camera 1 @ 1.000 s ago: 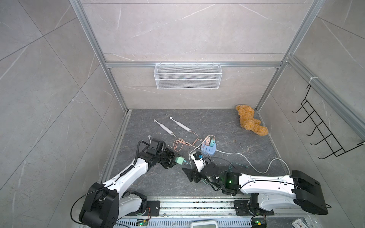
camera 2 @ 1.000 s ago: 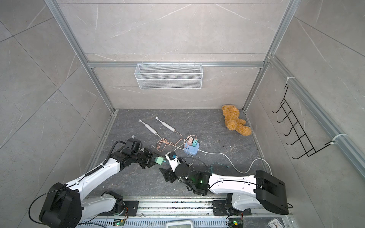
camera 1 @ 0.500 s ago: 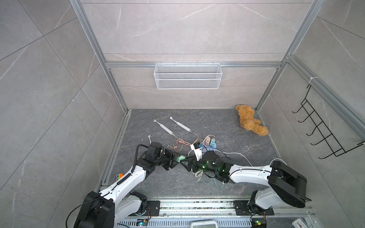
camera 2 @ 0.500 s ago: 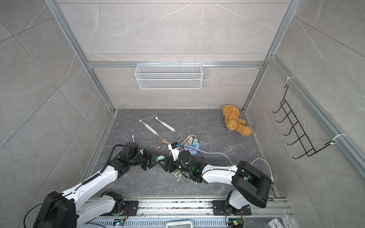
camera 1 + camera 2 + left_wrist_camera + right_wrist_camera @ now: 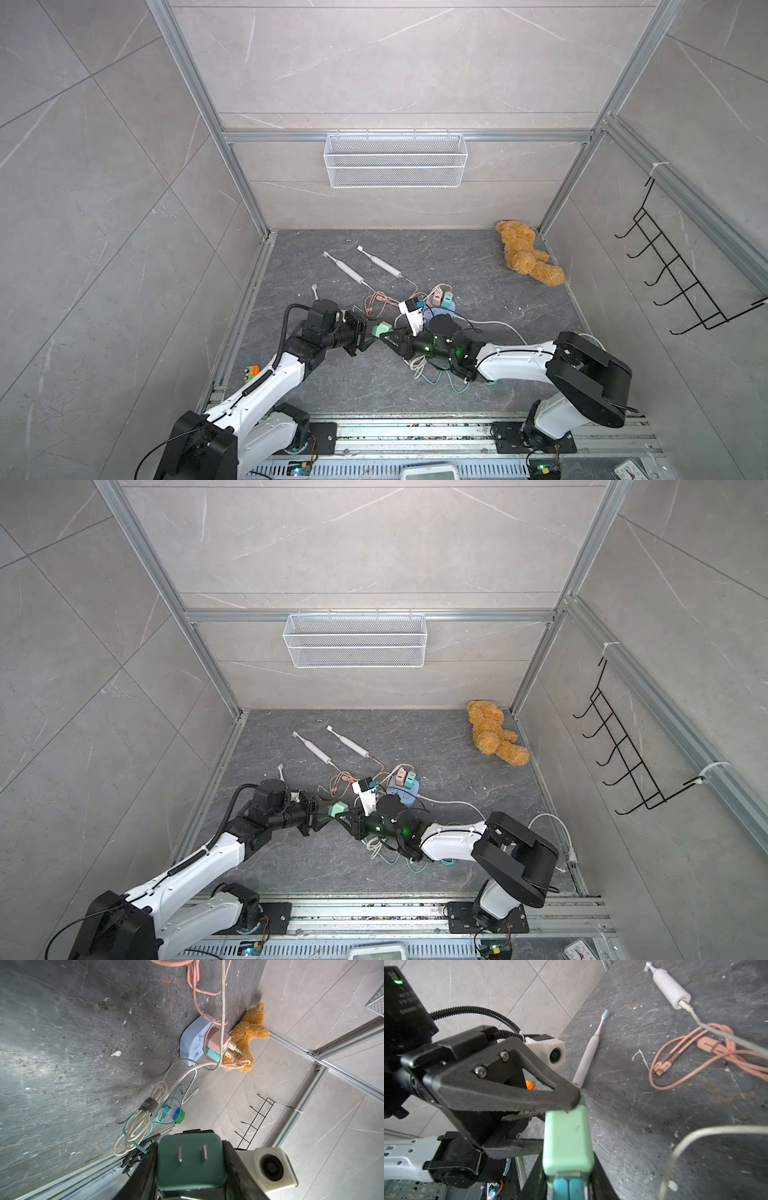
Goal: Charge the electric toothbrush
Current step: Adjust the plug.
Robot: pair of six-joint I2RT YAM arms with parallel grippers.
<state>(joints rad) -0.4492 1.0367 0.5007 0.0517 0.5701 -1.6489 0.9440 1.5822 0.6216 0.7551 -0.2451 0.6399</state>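
Only left wrist reveals adapter (image 5: 190,1162) prongs, seemingly pinched.

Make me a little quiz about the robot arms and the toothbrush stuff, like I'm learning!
1. True or false: the teddy lies in the basket.
2. What does the left gripper hold? A. pink cable B. green charger C. teddy
3. Count: how many toothbrushes lie on the floor?
Key: 1 false, it lies on the floor in a back corner. 2 B. 3 three.
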